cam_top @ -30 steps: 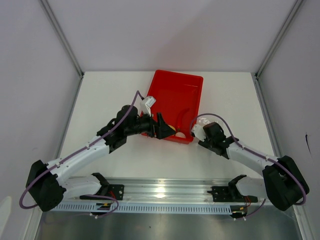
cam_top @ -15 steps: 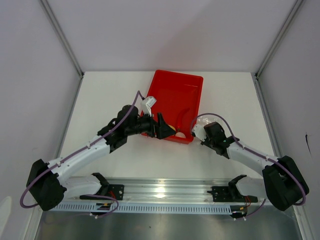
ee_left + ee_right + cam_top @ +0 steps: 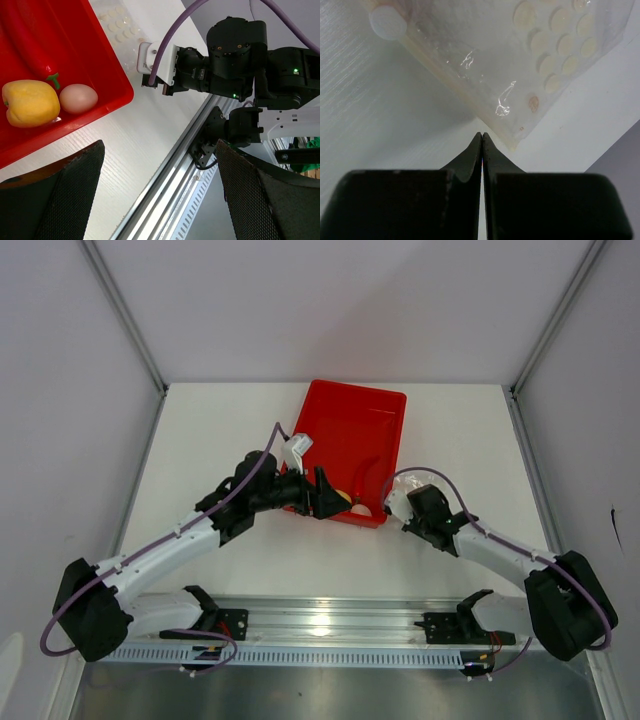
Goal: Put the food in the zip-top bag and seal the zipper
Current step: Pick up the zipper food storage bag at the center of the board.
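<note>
White bench (image 3: pixel 215 430), walled by pale panels at both sides and the back, carries a red tray (image 3: pixel 352 420) set slightly askew near its middle. All three foods sit bunched in the tray's near corner: the red chili pepper (image 3: pixel 27 47) lies with its long axis along the tray floor and its green stem end pointing at the yellow fruit (image 3: pixel 30 103), which touches the pale egg-shaped ball (image 3: pixel 78 98). The chili's far end is cut off by the edge of the left wrist view. Just above that corner hangs the left tool (image 3: pixel 160 150), its fingers spread wide. The zip-top bag (image 3: pixel 520 60) lies flat on the bench just outside the tray's near right corner, almost lost against the white from above. Up close it shows as crinkled film printed with pale dots, one corner pointing toward the right tool (image 3: pixel 481 137). A thicker pale band along the edge facing that tool looks like the zipper (image 3: pixel 452 92), though it is hard to make out. The right tool's fingers are pressed together, tips just short of that edge. Open bench spreads left of the tray and along the near rail.
</note>
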Robot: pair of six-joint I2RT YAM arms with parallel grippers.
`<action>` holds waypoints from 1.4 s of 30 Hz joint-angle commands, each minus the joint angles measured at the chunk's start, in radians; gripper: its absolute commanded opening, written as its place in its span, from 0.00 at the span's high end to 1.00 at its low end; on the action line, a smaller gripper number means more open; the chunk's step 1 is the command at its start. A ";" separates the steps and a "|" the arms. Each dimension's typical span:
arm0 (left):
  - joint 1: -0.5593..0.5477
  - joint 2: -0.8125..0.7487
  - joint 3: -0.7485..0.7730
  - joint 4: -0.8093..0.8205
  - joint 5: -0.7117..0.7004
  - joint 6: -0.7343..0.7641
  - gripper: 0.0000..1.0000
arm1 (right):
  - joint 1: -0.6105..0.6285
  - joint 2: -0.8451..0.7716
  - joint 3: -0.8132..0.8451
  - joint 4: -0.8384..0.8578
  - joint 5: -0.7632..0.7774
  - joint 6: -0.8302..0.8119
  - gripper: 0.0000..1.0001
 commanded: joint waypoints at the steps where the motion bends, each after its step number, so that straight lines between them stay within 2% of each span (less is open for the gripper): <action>1: -0.003 -0.019 -0.007 0.025 0.003 0.015 0.06 | 0.008 -0.047 0.046 -0.034 0.017 0.032 1.00; 4: -0.004 -0.017 -0.009 0.025 0.003 0.010 0.07 | 0.017 -0.095 0.048 -0.048 0.030 0.041 1.00; 5: -0.003 -0.014 -0.010 0.025 0.003 0.008 0.07 | 0.034 -0.109 0.042 -0.028 0.065 0.043 0.97; 6: -0.003 -0.013 -0.009 0.056 0.005 0.008 0.07 | 0.040 -0.115 0.039 -0.023 0.073 0.041 0.86; 8: -0.003 -0.006 -0.009 0.061 0.008 0.004 0.07 | 0.051 -0.122 0.022 -0.005 0.102 0.038 0.55; 15: -0.003 -0.006 -0.010 0.073 0.012 -0.001 0.07 | 0.051 -0.032 -0.003 0.076 0.152 -0.003 0.57; 19: -0.004 -0.005 -0.009 0.073 0.020 0.001 0.08 | 0.064 0.017 -0.020 0.142 0.212 -0.002 0.66; 23: -0.003 -0.011 -0.010 0.064 0.020 0.010 0.07 | 0.093 0.011 -0.043 0.187 0.257 -0.003 0.68; 31: -0.004 -0.013 -0.022 0.081 0.029 0.004 0.07 | 0.110 0.011 -0.061 0.204 0.240 -0.006 0.68; 42: -0.003 -0.022 -0.022 0.079 0.031 0.005 0.07 | 0.126 0.083 -0.105 0.366 0.316 -0.049 0.69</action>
